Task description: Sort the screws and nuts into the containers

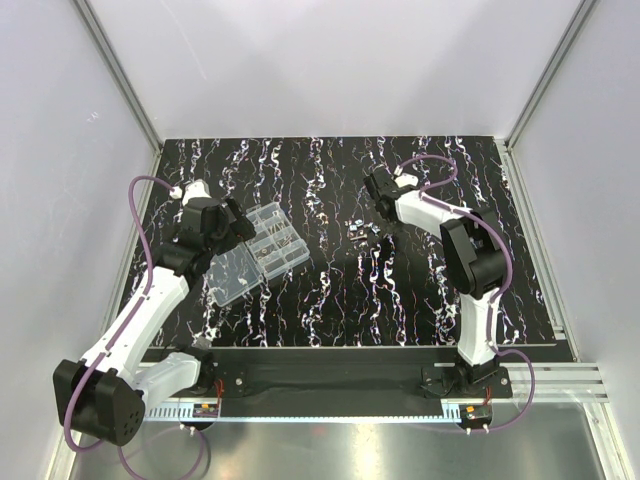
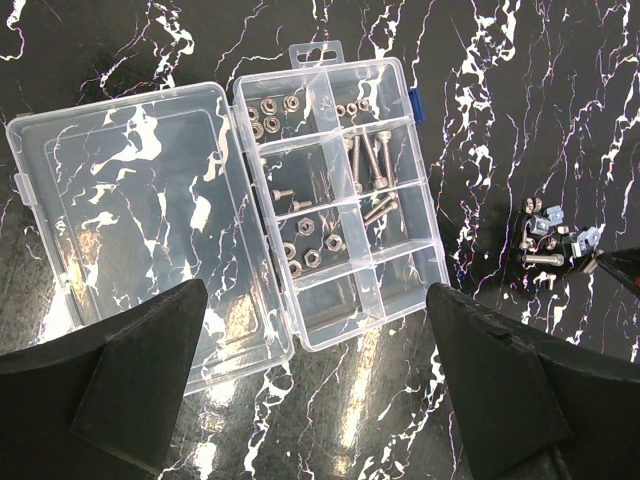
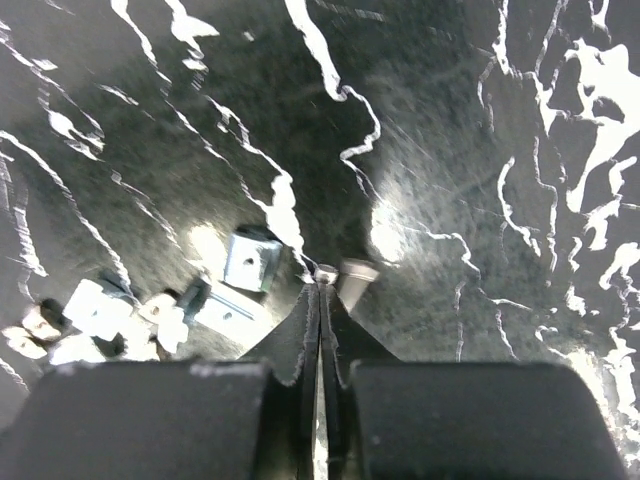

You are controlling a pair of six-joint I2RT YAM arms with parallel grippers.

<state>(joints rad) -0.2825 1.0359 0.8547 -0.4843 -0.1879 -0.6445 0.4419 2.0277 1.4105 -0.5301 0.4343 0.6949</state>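
Note:
The clear organiser box [image 1: 278, 238] lies open at the left, its lid [image 1: 234, 274] flat beside it. In the left wrist view its compartments [image 2: 340, 200] hold nuts [image 2: 268, 112] and screws [image 2: 370, 160]; the two nearest are empty. My left gripper [image 2: 315, 400] is open and empty, hovering just before the box. A small pile of loose screws and nuts [image 1: 358, 230] lies mid-table. My right gripper [image 3: 323, 285] is shut right beside the pile, with a tiny silvery screw [image 3: 325, 271] just beyond its tips. Another screw [image 3: 356, 278] lies just right of the tips.
Square silvery plates with holes [image 3: 250, 260] lie in the pile left of the right fingertips. The pile also shows at the right edge of the left wrist view [image 2: 550, 240], with the right gripper's tip beside it. The tabletop [image 1: 420, 300] is black marble with white streaks.

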